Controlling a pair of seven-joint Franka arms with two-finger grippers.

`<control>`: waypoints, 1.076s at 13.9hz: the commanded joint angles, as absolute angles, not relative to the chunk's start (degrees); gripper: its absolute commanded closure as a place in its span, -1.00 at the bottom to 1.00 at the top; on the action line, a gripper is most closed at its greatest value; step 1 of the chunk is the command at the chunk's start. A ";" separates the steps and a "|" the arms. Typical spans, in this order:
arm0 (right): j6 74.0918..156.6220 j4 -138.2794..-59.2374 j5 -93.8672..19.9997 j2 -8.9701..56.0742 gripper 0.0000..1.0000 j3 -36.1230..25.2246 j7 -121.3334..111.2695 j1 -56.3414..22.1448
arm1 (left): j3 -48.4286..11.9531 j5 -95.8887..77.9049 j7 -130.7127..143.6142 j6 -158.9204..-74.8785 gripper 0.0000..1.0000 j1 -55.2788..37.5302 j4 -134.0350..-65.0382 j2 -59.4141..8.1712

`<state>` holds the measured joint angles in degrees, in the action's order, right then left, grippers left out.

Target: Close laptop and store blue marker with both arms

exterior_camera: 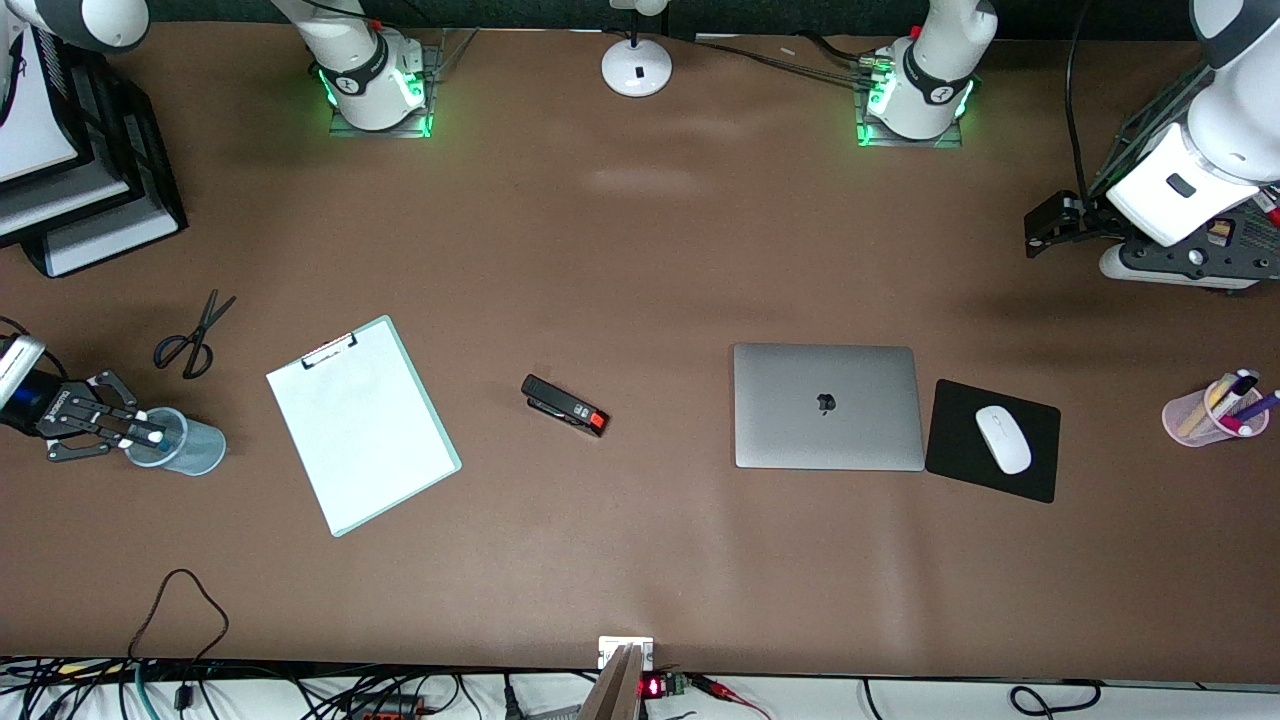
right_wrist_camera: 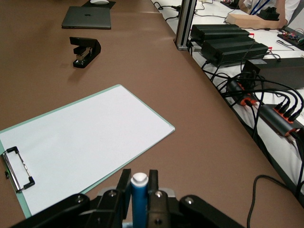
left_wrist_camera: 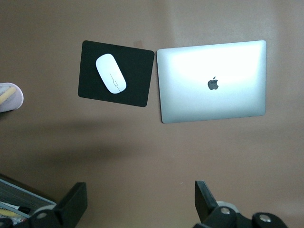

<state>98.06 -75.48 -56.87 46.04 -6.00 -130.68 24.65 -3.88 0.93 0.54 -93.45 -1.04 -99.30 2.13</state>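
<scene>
The laptop lies closed on the brown table toward the left arm's end, silver lid up with its dark logo; it also shows in the left wrist view and the right wrist view. My right gripper is shut on the blue marker, whose whitish end sticks out over the rim of a translucent blue cup at the right arm's end of the table. My left gripper waits raised at the left arm's end, open and holding nothing.
A clipboard with white paper and a black stapler lie between cup and laptop, and scissors near the cup. A white mouse sits on a black mouse pad beside the laptop. A pink pen cup stands past it.
</scene>
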 commanded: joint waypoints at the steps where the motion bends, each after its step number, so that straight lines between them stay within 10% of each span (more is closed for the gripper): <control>1: 97.21 -73.21 -58.45 47.81 0.99 -5.27 -131.40 26.37 | -3.51 0.18 0.26 -91.41 -1.00 -1.49 -98.35 2.28; 15: 96.42 -73.48 -56.25 50.36 0.98 -5.54 -131.22 28.56 | -3.60 0.09 0.18 -91.49 -1.00 -1.41 -98.35 2.20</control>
